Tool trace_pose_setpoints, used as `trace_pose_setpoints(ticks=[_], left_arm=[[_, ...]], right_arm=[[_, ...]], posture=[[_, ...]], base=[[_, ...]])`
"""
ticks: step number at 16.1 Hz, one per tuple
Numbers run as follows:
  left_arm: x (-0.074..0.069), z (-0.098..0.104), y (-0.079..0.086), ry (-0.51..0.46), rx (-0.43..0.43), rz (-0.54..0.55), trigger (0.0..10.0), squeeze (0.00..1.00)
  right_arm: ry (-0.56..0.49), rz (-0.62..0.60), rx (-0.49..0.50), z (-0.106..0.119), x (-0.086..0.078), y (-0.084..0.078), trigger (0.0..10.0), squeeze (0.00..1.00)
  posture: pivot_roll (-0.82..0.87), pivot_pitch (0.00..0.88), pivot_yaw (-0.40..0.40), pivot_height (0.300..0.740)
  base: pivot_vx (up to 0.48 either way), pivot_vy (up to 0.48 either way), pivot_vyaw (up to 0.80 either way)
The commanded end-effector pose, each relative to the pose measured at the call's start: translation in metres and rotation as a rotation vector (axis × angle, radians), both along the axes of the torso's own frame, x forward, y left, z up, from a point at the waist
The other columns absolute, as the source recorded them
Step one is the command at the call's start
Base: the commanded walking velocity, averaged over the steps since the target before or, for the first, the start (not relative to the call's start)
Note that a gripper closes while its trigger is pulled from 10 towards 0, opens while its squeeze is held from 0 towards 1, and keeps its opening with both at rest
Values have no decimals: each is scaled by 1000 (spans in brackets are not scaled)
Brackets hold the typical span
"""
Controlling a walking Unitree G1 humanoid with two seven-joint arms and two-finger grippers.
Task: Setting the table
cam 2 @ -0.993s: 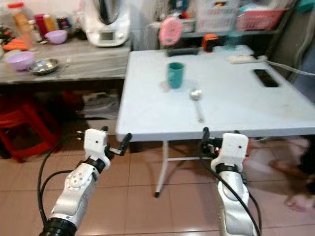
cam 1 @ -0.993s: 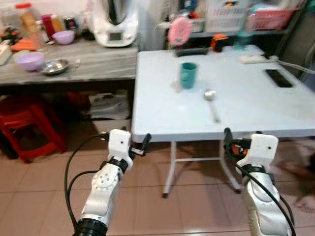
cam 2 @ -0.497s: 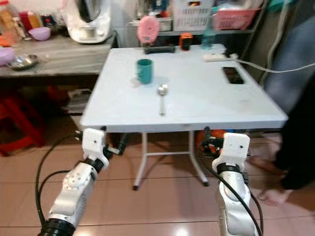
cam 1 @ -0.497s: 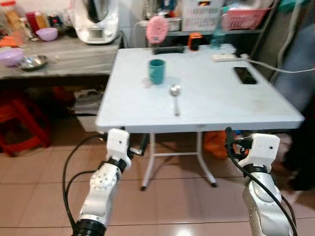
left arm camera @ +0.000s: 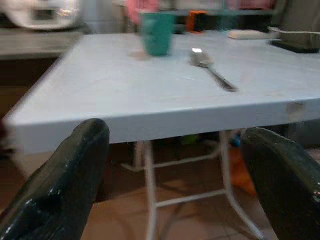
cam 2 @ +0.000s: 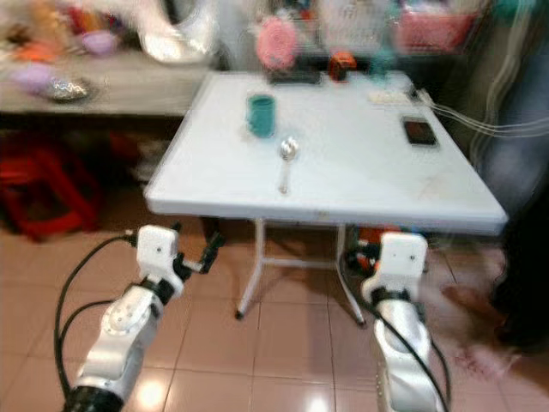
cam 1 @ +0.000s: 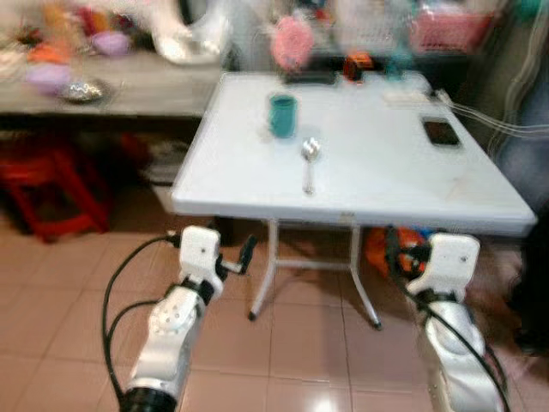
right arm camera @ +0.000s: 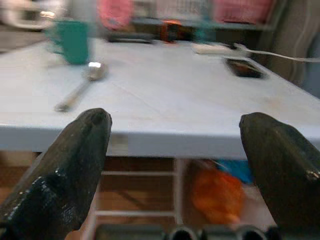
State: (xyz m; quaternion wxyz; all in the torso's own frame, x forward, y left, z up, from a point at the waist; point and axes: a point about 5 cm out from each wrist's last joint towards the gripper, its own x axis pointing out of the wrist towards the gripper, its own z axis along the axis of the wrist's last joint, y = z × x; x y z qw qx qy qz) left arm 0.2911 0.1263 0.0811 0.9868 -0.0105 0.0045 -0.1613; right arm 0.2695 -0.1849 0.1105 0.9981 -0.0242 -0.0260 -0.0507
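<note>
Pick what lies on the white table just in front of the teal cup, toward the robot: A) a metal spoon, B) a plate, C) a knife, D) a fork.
A: a metal spoon lies on the white table, its bowl close to the teal cup and its handle pointing toward the robot.

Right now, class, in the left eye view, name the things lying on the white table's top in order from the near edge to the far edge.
spoon → teal cup → orange object at the far edge. The black phone sits off to the right, level with the cup, so I leave it out.
</note>
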Motion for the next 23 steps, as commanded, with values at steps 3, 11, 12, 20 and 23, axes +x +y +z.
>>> trace_pose_setpoints(ticks=[3,11,12,20,23], left_arm=[[1,4,-4,-11,-10,-17,10000,0],[0,4,-6,-8,-17,-32,10000,0],[0,4,-6,-7,-17,-33,10000,0],[0,4,-7,-5,-13,-46,10000,0],[1,4,-7,-5,-11,-38,10000,0]], right_arm=[[-11,-4,-3,4,0,-2,10000,0],[-16,6,-11,6,-2,0,10000,0],[-17,6,-12,6,-2,0,10000,0],[-16,17,-26,7,-3,2,10000,0],[-19,19,-26,8,-2,2,10000,0]], posture=[[-52,0,24,740],[-55,0,22,740],[-55,0,22,740],[-60,0,25,740],[-58,0,26,740]], base=[[330,0,0],[292,0,0],[296,0,0],[309,0,360],[321,0,612]])
